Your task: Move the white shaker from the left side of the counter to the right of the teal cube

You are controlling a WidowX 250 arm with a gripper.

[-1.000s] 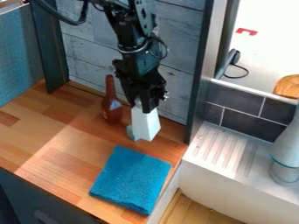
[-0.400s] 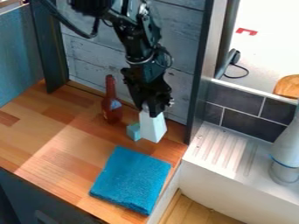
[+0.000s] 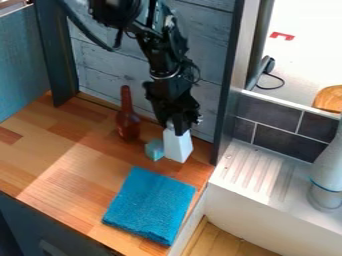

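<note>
The black gripper [image 3: 175,129] hangs at the back right of the wooden counter, shut on the top of a white block [image 3: 178,146] that widens downward. The block is upright; whether its base touches the counter I cannot tell. Just left of it sits a small light-blue cube [image 3: 155,149]. A brown bottle [image 3: 127,120] stands farther left, near the back wall. In front of the block and cube, a folded blue cloth [image 3: 150,205] lies flat.
A dark-framed, pale plank wall [image 3: 107,65] rises behind the counter [image 3: 60,172]. A dark post stands at the back left. To the right are a metal ledge [image 3: 250,167], a grey-white bottle-shaped object [image 3: 327,172] and dark tiles [image 3: 275,142].
The gripper and the white block have moved right and down, uncovering more of the light-blue cube. The bottle and the cloth have stayed put.
</note>
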